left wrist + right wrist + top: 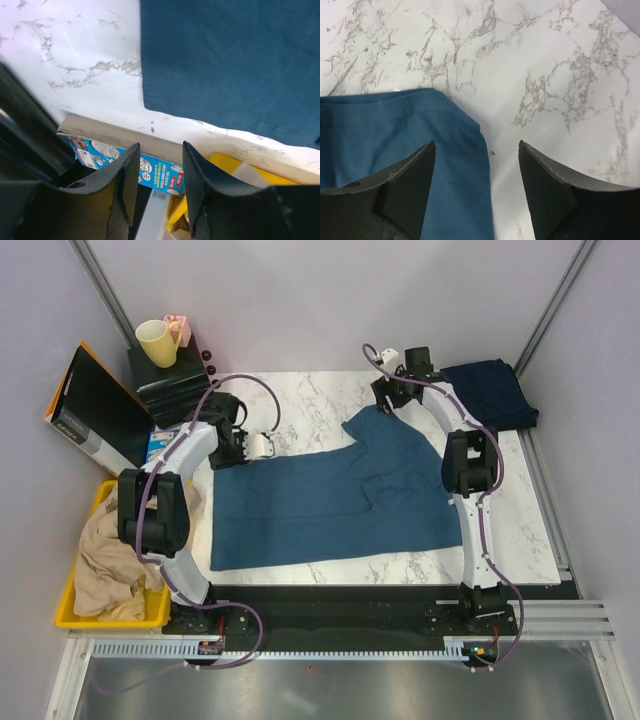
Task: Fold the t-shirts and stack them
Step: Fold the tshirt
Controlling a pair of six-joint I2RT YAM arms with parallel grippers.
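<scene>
The steel-blue t-shirt lies spread flat on the marble table, one sleeve reaching toward the back. A darker navy t-shirt sits folded at the back right corner. My left gripper hovers by the steel-blue shirt's far left corner, near the table's left edge. Its wrist view shows the left gripper open, nothing between the fingers, the steel-blue shirt off to one side. My right gripper hangs over the sleeve's far corner. There the right gripper stands wide open above the sleeve's edge.
A yellow bin holding beige cloth stands left of the table. Behind it are a blue box, a black flat box and a yellow mug on a black stack. Walls close in the back and both sides.
</scene>
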